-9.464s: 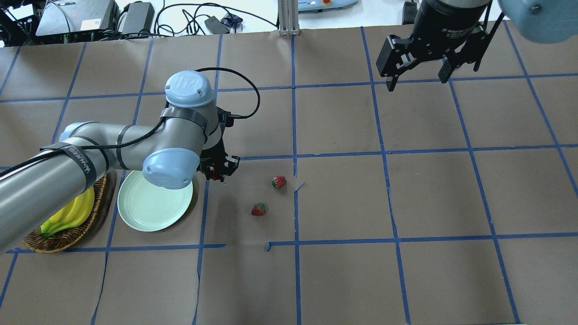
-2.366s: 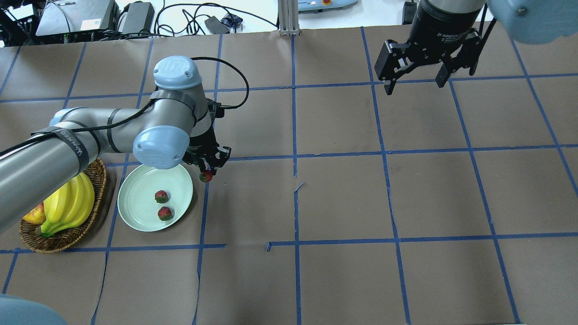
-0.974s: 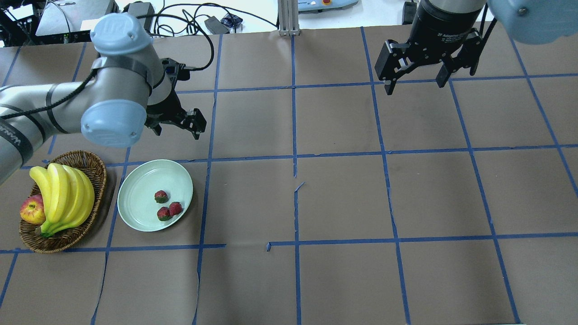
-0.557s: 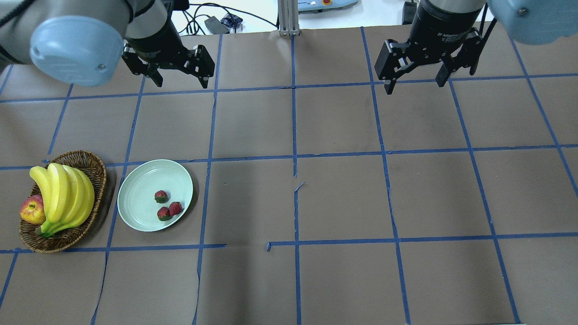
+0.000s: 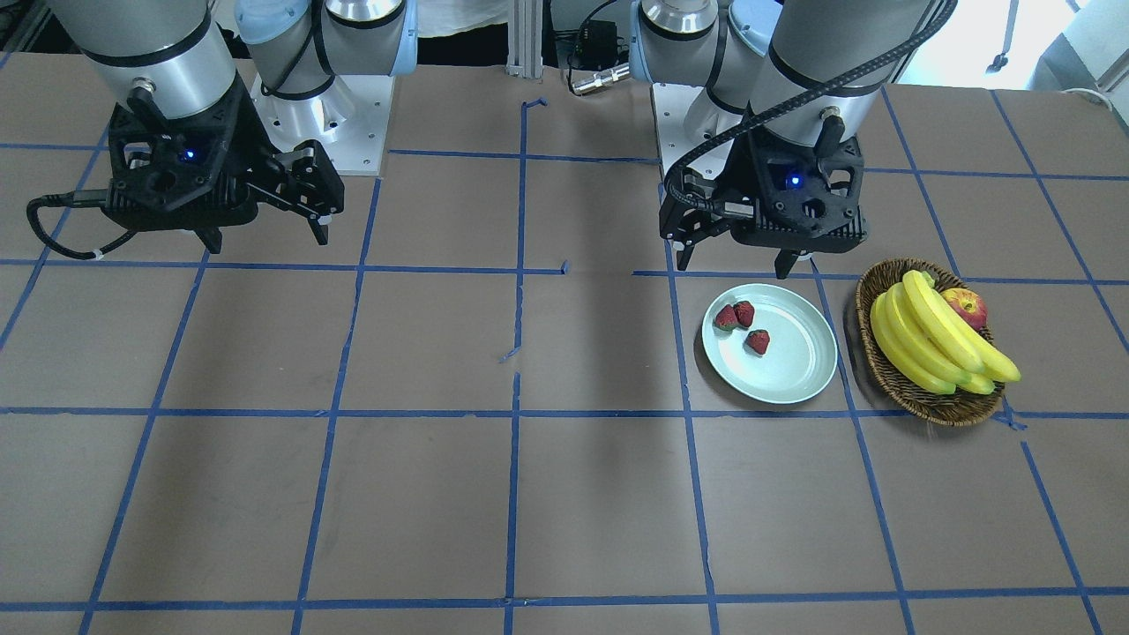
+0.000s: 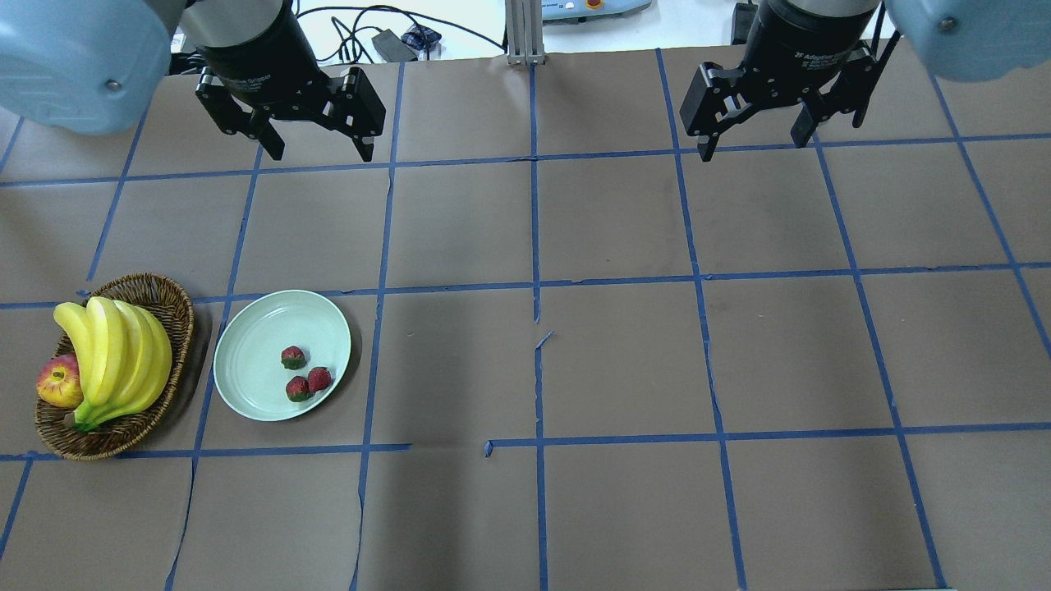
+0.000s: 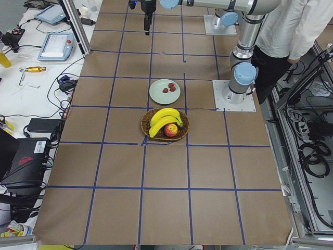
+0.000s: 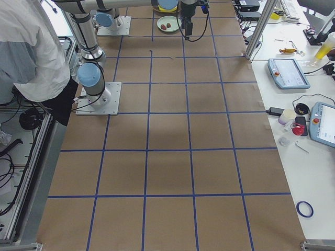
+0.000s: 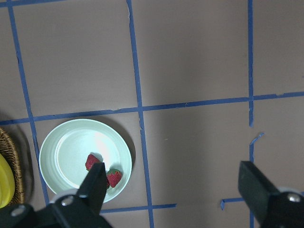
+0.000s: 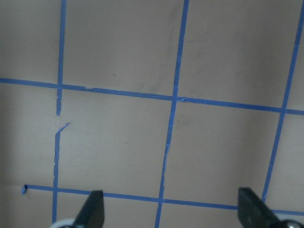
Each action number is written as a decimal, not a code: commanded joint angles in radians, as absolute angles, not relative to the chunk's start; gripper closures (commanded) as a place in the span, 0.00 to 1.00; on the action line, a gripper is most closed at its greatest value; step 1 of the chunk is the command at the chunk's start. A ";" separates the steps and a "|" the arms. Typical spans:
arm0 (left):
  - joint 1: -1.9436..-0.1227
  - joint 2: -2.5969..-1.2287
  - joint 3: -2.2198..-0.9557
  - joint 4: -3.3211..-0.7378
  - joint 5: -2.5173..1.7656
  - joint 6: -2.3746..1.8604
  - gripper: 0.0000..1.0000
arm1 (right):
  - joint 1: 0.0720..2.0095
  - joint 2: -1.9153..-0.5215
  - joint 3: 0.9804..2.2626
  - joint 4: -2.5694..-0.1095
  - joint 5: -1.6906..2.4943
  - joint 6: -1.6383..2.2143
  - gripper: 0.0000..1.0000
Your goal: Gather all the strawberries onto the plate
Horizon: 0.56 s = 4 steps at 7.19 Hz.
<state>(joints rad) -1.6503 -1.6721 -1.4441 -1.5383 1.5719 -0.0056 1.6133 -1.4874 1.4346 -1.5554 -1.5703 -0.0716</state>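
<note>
Three strawberries (image 6: 319, 378) lie inside the plate (image 6: 254, 353) rim; a jolt might roll them about. The left gripper (image 6: 320, 152) and right gripper (image 6: 751, 146) gape wide, empty.

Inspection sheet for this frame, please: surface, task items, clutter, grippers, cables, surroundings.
Surface: table covered in brown paper, with a blue tape grid that is broken near the middle.
Job's things: three strawberries, all in the plate; two side by side, one apart.
Clutter: wicker basket beside the plate, holding bananas and an apple.
Grippers: left gripper open, empty; right gripper open, empty; both above the table.
Cables: loose cables beyond the table's far edge.
Surroundings: a person behind the robot's base; a teach pendant on a side bench.
</note>
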 commanded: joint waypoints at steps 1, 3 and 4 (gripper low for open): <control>-1.649 -1.657 -1.468 -1.545 1.572 -0.008 0.00 | 1.614 -1.485 1.448 -1.658 -1.572 -0.049 0.00; -1.646 -1.646 -1.482 -1.545 1.572 -0.015 0.00 | 1.614 -1.494 1.480 -1.677 -1.586 0.038 0.00; -1.643 -1.637 -1.485 -1.546 1.574 -0.015 0.00 | 1.614 -1.500 1.485 -1.675 -1.589 0.061 0.00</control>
